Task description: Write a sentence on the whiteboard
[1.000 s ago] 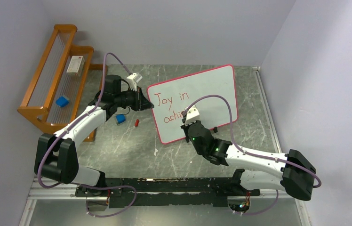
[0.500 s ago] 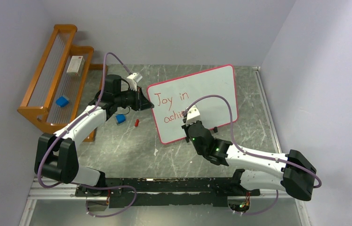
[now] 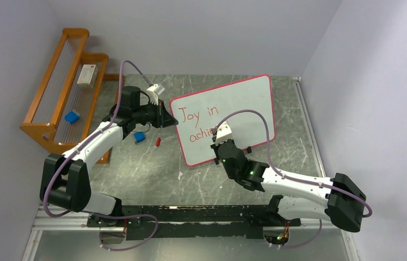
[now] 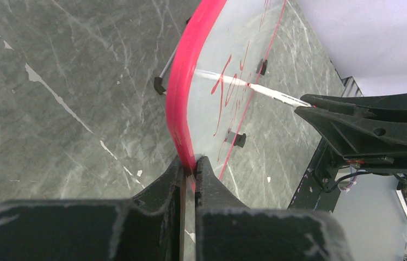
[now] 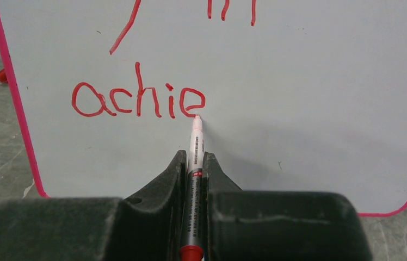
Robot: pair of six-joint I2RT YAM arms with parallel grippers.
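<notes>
Barely anything has moved in the last second. The right hand [image 5: 193, 158] is clamped on a slim white marker with red print and a red tail end [image 5: 195, 142]. It has crept only a little further along the second line of writing, away from the left border of the large white whiteboard with the thin red-pink rim [image 5: 310, 109]. In the right wrist view the marker's tip touches the board at the lower right of the last letter, an "e". The red writing reads "Joy in" on the upper line and "achie" below it, so that small shift looks like the closing stroke of the "e". I judge the word, and so the sentence, unfinished, with bare board to the right of the tip for the rest.

The left hand [image 4: 189, 169] is shut tight on the board's red-pink rim at its left edge, near the "J". It has not shifted, and neither has the board, which sits toward the back of the grey marbled worktop [image 3: 147, 168]. That steady grip seems to be what lets the strokes land cleanly.

Just left of the board lie a small red cap [image 3: 158, 141] and a small blue block [image 3: 139, 137]. Farther left stands an orange wooden rack [image 3: 54, 103].
</notes>
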